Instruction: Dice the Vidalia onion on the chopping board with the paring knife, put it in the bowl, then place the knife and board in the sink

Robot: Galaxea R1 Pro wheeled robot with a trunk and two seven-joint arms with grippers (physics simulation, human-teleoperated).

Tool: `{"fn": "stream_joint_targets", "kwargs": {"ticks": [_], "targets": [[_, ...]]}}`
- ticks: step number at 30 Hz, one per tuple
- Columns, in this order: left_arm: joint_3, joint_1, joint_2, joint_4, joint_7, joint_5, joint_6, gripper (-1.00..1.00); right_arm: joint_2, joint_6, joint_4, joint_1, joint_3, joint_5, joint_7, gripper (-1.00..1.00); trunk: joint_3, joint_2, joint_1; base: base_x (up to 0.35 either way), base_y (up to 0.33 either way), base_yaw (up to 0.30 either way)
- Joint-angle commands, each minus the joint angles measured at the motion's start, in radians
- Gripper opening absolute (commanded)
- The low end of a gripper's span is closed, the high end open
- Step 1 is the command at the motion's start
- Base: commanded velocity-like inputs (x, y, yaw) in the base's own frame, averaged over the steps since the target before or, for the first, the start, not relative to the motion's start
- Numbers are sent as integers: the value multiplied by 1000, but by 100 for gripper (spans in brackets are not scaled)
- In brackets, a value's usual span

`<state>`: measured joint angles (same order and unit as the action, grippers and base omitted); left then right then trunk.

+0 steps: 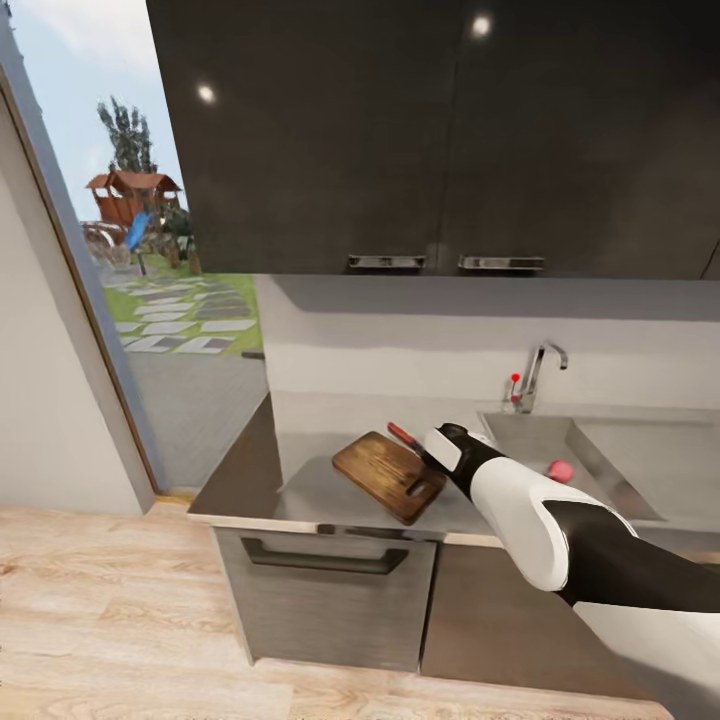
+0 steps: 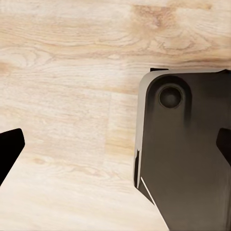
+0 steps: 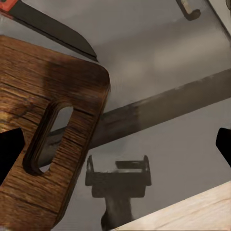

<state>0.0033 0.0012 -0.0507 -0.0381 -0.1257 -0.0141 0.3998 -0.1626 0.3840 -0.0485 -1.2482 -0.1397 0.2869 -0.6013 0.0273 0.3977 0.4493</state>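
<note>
A grey countertop [image 1: 300, 490] runs under dark wall cabinets [image 1: 440, 130], with a glass door [image 1: 150, 300] to a garden beyond its left end. The chopping board [image 1: 388, 475] is the landmark: it lies slantwise on the countertop, close to the front edge. The paring knife [image 1: 404, 436] rests just behind the board's far corner, red handle toward the wall. The right gripper [image 1: 440, 447] hangs above the board's right corner, beside the knife; in the right wrist view its fingertips [image 3: 10, 147] stand wide apart at the frame sides with nothing between them, so the claw is released. To the right of the board is the sink [image 1: 600, 470], and the pink Vidalia onion [image 1: 560, 470] sits in it, partly behind the arm. The tap [image 1: 535, 375] stands behind the sink.

The left gripper [image 2: 115, 149] hangs spread over wood floor [image 2: 62, 96], holding nothing.

Judging from this, the task has barely begun: the onion is uncut in the sink, and dicing, filling the bowl and clearing up all remain.

The board's nearness to the front edge leaves little margin there; bare countertop lies left of the board.
</note>
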Motion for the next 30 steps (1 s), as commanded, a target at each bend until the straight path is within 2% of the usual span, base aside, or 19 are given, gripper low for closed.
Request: {"fn": "stream_joint_targets", "kwargs": {"ticks": [1,13,28,30], "targets": [[0,-1,0,-2,-1,-1,5,100,-1,6,-2,0,-8,-4,-5,100,3,2,1,0,150,0],[0,0,0,-2,0,-1,5,100,1,6,-2,0,-8,-5,-5,100,16,2,1,11,22,0],[0,-1,0,-2,0,-1,5,100,1,18,-4,0,-11,-3,-13,100,32,2,1,112,-94,0],[0,-1,0,-2,0,-1,5,100,-1,18,-4,0,-11,7,-15,100,34,2,1,18,-17,0]]}}
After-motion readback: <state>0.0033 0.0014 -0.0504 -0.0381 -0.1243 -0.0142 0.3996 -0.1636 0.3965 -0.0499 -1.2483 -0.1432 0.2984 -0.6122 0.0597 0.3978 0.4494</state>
